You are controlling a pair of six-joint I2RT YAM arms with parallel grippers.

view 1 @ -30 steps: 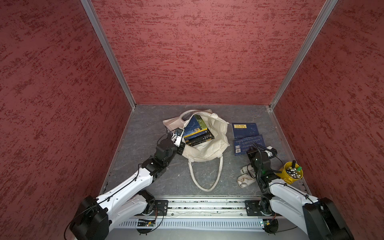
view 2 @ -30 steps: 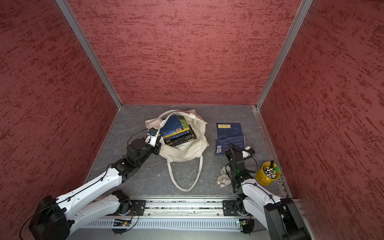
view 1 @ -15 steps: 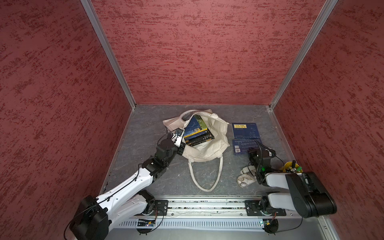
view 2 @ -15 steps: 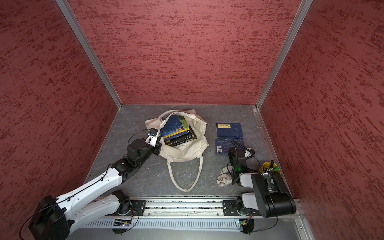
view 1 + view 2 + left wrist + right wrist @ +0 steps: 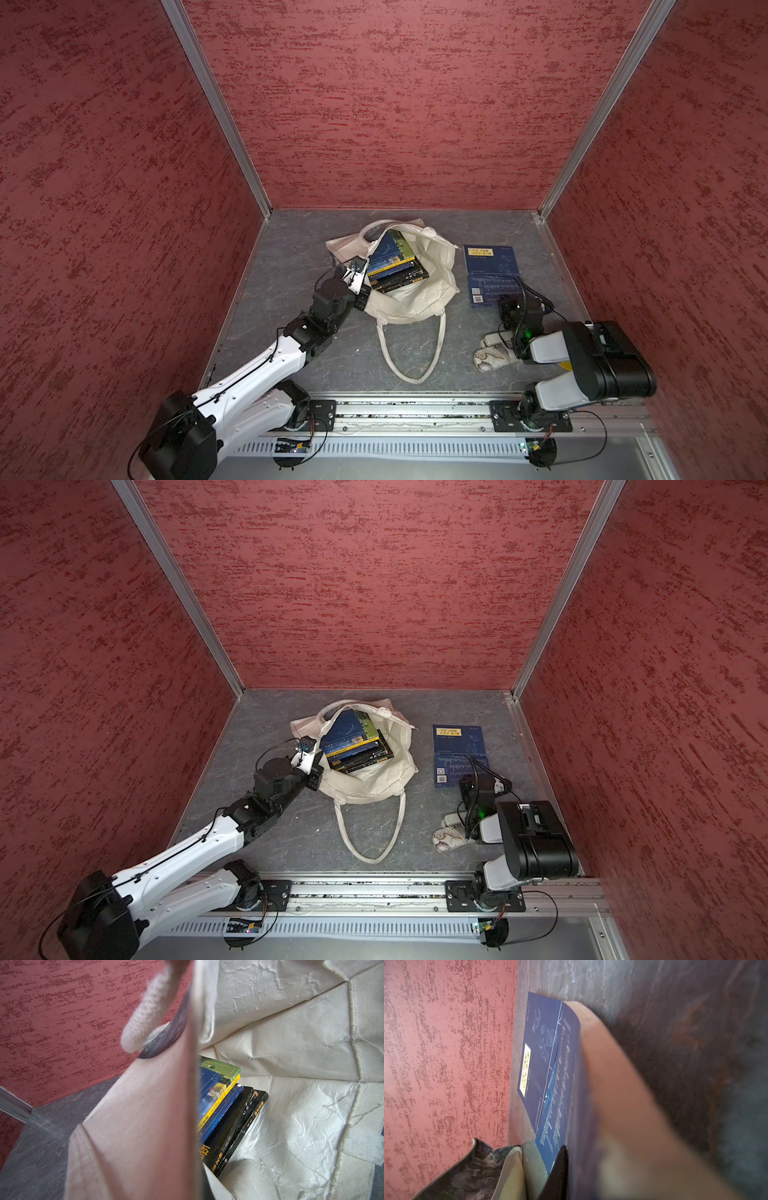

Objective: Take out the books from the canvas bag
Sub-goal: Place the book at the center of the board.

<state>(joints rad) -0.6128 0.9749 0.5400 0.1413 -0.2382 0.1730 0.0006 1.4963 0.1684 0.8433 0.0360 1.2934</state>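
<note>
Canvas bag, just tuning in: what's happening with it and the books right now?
The left gripper has its jaws shut on the rim of the canvas bag, holding the mouth open. A stack of books is still inside. Two dark blue books already lie on the table beside the bag, with the right gripper at the nearer one's edge; whether its jaws hold it is unclear.

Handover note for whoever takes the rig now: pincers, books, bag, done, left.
Left pincer: shut on the rim of the canvas bag, holding its mouth open.
Right pincer: at the near edge of the two dark blue books lying on the table right of the bag; open or shut unclear.
Done: those two are out.
Left: the stack of books inside the bag.
</note>
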